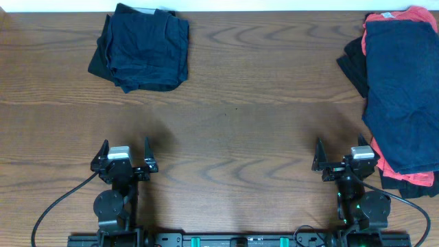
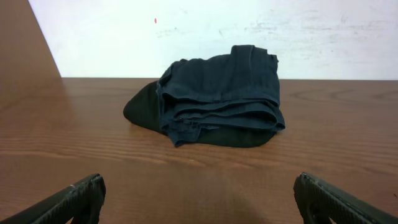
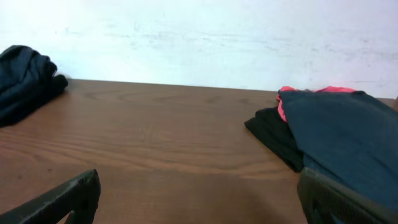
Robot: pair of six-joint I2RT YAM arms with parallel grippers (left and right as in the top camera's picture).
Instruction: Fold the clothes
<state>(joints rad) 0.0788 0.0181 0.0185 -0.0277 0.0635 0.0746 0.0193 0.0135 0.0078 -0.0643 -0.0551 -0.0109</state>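
Observation:
A folded stack of navy clothes (image 1: pixel 143 49) lies at the table's far left, over a black piece; it also shows in the left wrist view (image 2: pixel 217 96) and at the left edge of the right wrist view (image 3: pixel 23 78). An unfolded pile (image 1: pixel 403 89) lies at the right edge: navy shorts on top, a coral-red item (image 1: pixel 392 167) and black pieces (image 1: pixel 353 65) under it; the right wrist view shows the pile (image 3: pixel 339 134) too. My left gripper (image 1: pixel 124 155) is open and empty near the front edge. My right gripper (image 1: pixel 345 156) is open and empty, just left of the pile.
The brown wooden table (image 1: pixel 233 116) runs between the two heaps. A white wall (image 2: pixel 249 31) stands behind the far edge. Cables trail from both grippers at the front.

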